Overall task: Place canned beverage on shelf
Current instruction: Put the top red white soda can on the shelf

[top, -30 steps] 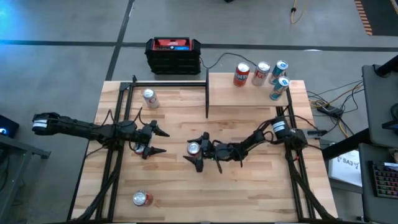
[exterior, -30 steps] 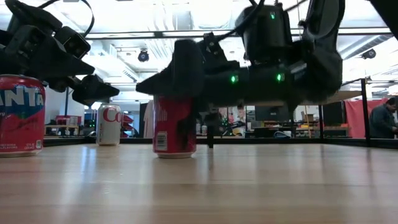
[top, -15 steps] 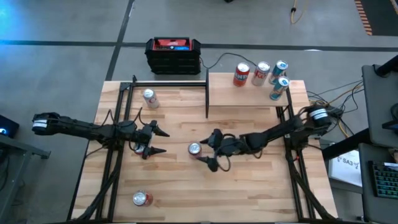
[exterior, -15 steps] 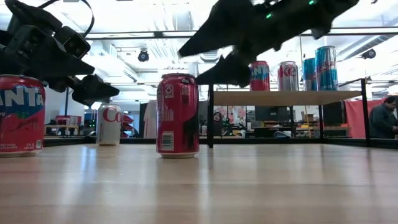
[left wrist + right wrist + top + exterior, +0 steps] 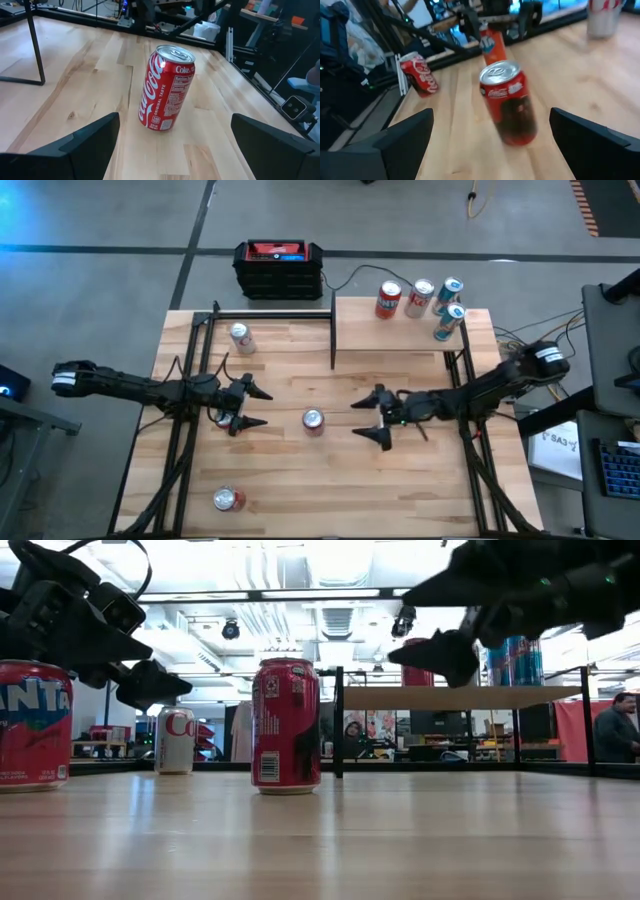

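A red can point(image 5: 313, 421) stands upright on its base at the middle of the table; it also shows in both wrist views point(image 5: 167, 89) point(image 5: 510, 102). My right gripper point(image 5: 362, 418) hangs open to the can's right, above the table, apart from it and pointing at it. My left gripper point(image 5: 262, 408) waits open to the can's left, also pointing at it. The shelf point(image 5: 400, 338) stands at the far right on thin black posts and carries several upright cans point(image 5: 420, 298).
A silver can point(image 5: 240, 338) stands at the far left. Another red can point(image 5: 228, 499) stands near the front left edge. A black-and-red box point(image 5: 279, 268) sits beyond the far edge. Black frame rails point(image 5: 180, 430) run along both sides of the table.
My right gripper has drawn back from the red can toward the table's right edge and risen, tipping up toward level, its fingers open throughout. The can stands where it was, upright.
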Motion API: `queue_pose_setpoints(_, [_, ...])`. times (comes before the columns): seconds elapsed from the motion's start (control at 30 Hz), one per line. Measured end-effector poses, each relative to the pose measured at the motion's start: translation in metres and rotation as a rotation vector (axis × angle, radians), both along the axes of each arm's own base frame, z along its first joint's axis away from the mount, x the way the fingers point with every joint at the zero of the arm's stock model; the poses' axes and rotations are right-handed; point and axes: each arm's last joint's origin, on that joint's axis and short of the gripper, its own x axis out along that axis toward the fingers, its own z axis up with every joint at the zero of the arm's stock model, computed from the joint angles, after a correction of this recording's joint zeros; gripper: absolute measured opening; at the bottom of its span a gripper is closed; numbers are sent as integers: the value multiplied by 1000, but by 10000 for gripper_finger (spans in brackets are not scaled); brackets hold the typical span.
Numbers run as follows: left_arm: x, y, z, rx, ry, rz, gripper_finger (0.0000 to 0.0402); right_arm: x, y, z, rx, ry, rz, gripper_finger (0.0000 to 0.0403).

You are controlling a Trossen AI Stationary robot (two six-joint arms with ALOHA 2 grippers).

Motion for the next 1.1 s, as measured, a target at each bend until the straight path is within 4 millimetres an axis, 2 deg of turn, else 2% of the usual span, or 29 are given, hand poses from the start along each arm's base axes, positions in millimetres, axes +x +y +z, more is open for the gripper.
queue_pose_setpoints(0.17, [0, 0, 0, 0, 2, 0, 368, -24, -6, 0, -75, -79, 12, 383])
queue_pose_setpoints(0.4, [0, 0, 0, 0, 2, 0, 368, -57, -14, -2, -93, -172, 3, 383])
queue_pose_setpoints(0.57, [0, 0, 0, 0, 2, 1, 368, -78, -19, 4, -104, -310, -8, 383])
queue_pose_setpoints(0.87, [0, 0, 0, 0, 2, 0, 369, -104, -27, 9, -193, -432, -35, 383])
queue_pose_setpoints(1.1, [0, 0, 0, 0, 2, 1, 368, -109, -31, 11, -205, -415, -54, 383])
